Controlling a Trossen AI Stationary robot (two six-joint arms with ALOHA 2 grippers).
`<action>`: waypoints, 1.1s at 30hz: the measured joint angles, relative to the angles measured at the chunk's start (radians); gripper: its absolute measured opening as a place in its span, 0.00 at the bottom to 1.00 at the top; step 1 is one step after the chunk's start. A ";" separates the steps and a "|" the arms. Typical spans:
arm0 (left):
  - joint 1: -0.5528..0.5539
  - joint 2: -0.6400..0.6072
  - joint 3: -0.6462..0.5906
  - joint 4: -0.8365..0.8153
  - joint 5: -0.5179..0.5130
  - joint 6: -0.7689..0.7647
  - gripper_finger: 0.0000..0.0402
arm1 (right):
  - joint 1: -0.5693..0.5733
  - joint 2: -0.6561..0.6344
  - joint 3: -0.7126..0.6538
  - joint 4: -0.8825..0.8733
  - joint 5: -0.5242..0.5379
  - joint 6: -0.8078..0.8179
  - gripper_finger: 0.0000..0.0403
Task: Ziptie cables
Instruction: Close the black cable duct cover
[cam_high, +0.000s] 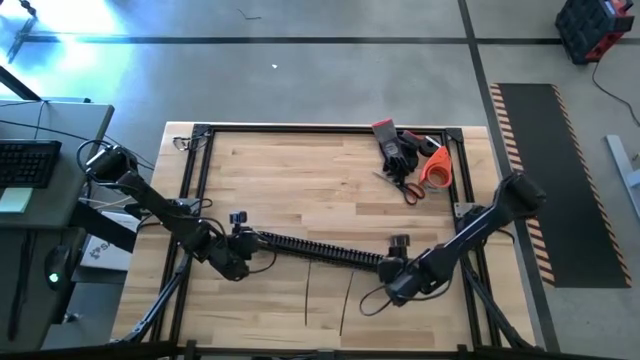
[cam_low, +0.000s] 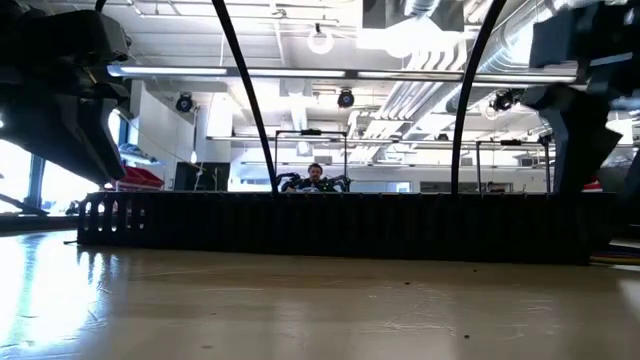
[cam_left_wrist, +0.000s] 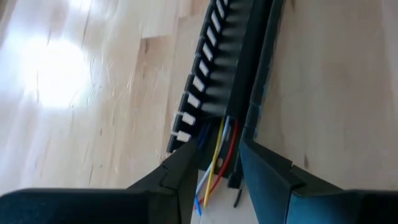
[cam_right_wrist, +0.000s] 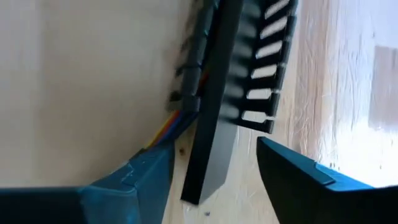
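Left tool (cam_left_wrist: 211, 180) is seen parted at one end of the black slotted bar (cam_high: 320, 248), coloured cables (cam_left_wrist: 214, 165) lying between its fingers – gripped or just straddled cannot be told. Right tool (cam_right_wrist: 214, 171) stands parted around the bar's other end, wires (cam_right_wrist: 171, 127) emerging just beside one finger. Two thin black zip ties stand up from the bar. Step judged: positioning at the bar ends – the ties are already at the bar.
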 joint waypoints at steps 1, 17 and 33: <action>0.000 0.000 0.000 0.008 0.000 0.000 0.26 | -0.001 0.018 0.000 0.000 0.006 0.011 0.51; -0.004 -0.014 0.136 0.043 -0.114 0.026 0.25 | 0.050 0.091 0.120 -0.371 0.103 0.351 0.01; -0.062 -0.160 0.333 -0.153 -0.375 0.051 0.11 | 0.044 0.107 0.307 -0.582 0.602 0.126 0.00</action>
